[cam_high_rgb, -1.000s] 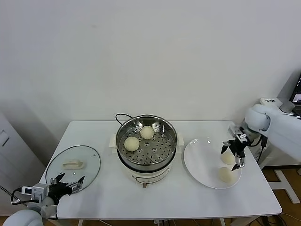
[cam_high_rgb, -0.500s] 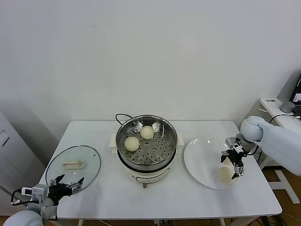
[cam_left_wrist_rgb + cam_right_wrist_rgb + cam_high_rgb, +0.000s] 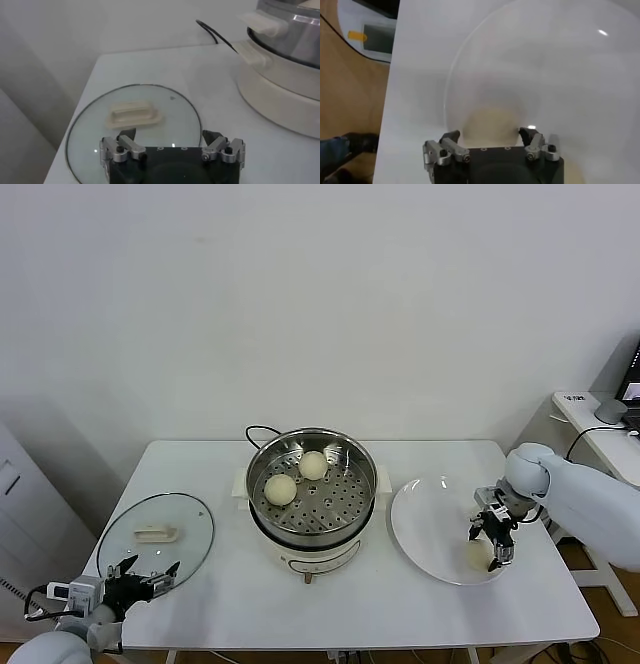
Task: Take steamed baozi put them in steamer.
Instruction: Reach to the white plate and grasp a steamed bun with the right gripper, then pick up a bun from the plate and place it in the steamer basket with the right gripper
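Note:
Two steamed baozi [image 3: 280, 489] [image 3: 313, 465] lie on the perforated floor of the steel steamer [image 3: 312, 536] at the table's middle. On the white plate [image 3: 425, 524] to its right, one baozi [image 3: 478, 555] lies near the front rim. My right gripper [image 3: 493, 536] is down over it and hides another bun in the head view. In the right wrist view the front baozi [image 3: 490, 119] sits between the fingers of the right gripper [image 3: 490, 134], which are closing around it. My left gripper [image 3: 145, 569] waits open at the front left.
A glass lid [image 3: 155, 534] with a white handle lies flat on the table's left part, just beyond the open left gripper [image 3: 170, 135]. The steamer's black cord [image 3: 258, 430] runs off behind it. The table's right edge is close to the plate.
My right gripper has come down and toward the front over the plate's front baozi, and its fingers have drawn in around it. The left arm has not moved.

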`<control>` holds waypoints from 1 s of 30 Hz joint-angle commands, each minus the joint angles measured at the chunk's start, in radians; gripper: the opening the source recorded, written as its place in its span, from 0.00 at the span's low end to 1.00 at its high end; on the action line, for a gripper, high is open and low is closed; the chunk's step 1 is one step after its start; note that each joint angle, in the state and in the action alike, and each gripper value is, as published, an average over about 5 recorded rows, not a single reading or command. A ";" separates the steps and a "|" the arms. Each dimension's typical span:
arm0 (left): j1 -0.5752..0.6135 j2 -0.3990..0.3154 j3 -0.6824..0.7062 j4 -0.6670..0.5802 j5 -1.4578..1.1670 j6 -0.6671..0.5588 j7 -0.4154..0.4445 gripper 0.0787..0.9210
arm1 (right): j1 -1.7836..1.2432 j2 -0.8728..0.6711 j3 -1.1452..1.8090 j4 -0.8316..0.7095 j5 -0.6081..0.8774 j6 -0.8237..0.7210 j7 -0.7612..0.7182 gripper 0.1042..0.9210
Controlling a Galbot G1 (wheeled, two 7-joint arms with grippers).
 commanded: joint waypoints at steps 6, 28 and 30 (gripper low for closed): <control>0.001 -0.006 0.001 -0.006 0.002 0.003 -0.002 0.88 | -0.020 0.012 0.028 -0.011 -0.022 -0.003 -0.006 0.48; 0.003 -0.002 -0.001 -0.019 0.006 0.008 -0.005 0.88 | 0.569 0.148 -0.128 0.041 0.277 0.255 -0.058 0.46; 0.001 -0.002 0.000 -0.020 0.006 0.008 -0.005 0.88 | 0.583 0.195 -0.116 0.031 0.283 0.303 -0.056 0.46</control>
